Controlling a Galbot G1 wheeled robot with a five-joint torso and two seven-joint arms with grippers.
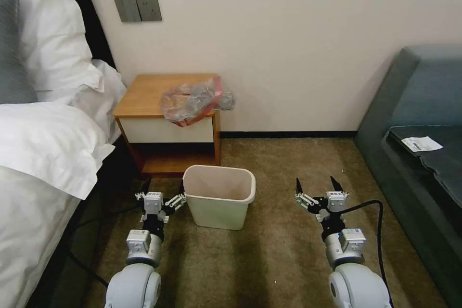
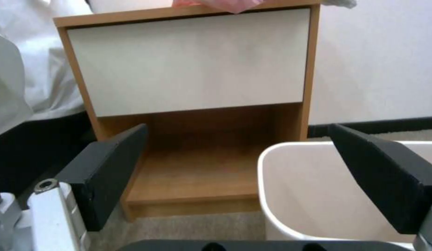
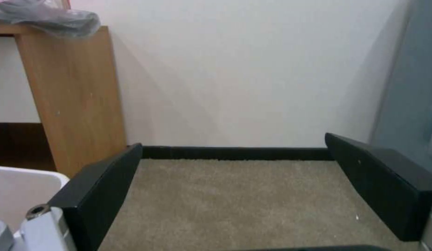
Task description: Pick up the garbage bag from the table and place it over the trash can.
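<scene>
The garbage bag (image 1: 195, 100) lies crumpled on the right front part of the table (image 1: 144, 94), a red band showing, one edge hanging over the white drawer front. A bit of the garbage bag (image 2: 225, 4) peeks over the table (image 2: 193, 59) in the left wrist view; a grey fold of the garbage bag (image 3: 48, 17) rests above the table's side (image 3: 72, 94) in the right wrist view. The cream trash can (image 1: 219, 196) stands on the carpet before the table. My left gripper (image 1: 164, 185) is open, low, just left of the trash can (image 2: 309, 195). My right gripper (image 1: 316, 183) is open over carpet, right of the trash can (image 3: 20, 195).
A bed (image 1: 43, 154) with white pillows lies along the left. A teal sofa (image 1: 418, 144) with a paper slip stands at the right. A black cable (image 1: 375, 236) loops by the right arm. Open carpet (image 1: 284, 163) stretches between bin and sofa.
</scene>
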